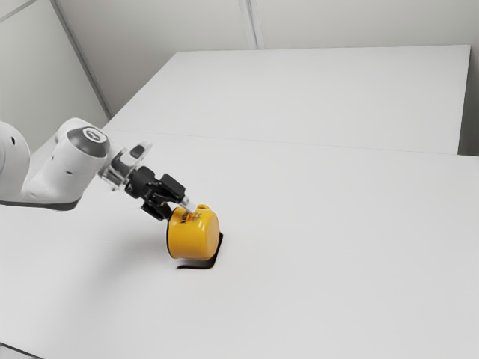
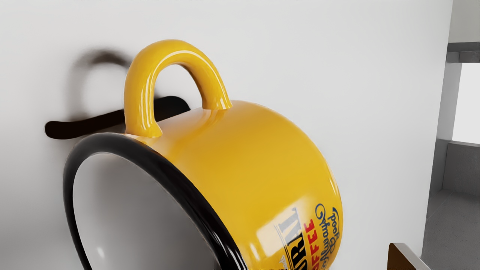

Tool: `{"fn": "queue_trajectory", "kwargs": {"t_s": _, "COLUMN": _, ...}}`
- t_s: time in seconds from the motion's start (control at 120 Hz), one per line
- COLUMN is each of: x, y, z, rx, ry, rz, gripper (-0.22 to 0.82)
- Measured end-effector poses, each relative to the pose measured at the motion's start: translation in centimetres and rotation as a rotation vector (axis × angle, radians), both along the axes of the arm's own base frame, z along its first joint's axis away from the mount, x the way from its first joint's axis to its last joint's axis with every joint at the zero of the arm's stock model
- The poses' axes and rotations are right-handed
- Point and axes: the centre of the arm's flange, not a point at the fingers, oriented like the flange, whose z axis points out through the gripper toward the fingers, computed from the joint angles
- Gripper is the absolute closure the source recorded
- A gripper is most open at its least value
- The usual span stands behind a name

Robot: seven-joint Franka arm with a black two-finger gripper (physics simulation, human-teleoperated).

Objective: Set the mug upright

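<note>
Left of the exterior view's centre, open fingers (image 2: 402, 258) are apparently lining up on the sideways mug (image 1: 193, 236), needing to grip, then right it.

White table (image 1: 337, 224), pale walls (image 1: 359, 22), grey strips (image 1: 81, 62)

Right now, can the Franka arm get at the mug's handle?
Likely yes: the handle stands out from the mug, its loop open, nothing over it. The tool is close to the mug, fingers apart, but probably needs to shift to line up with the handle.
</note>
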Motion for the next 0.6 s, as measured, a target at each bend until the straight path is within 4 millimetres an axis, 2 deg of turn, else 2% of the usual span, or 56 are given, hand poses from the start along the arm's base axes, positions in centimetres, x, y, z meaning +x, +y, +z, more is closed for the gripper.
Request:
{"fn": "queue_trajectory", "kwargs": {"t_s": 0.192, "x": 0.5, "y": -0.7, "z": 0.5, "rx": 0.004, "ry": -0.015, "rz": -0.005, "gripper": 0.45}}
{"fn": "queue_trajectory", "kwargs": {"t_s": 0.392, "x": 2.3, "y": -2.8, "z": 0.4, "rx": 0.022, "ry": -0.020, "rz": -0.039, "gripper": 0.63}}
{"fn": "queue_trajectory", "kwargs": {"t_s": 0.6, "x": 2.4, "y": -2.7, "z": 0.6, "rx": 0.030, "ry": -0.019, "rz": -0.030, "gripper": 0.73}}
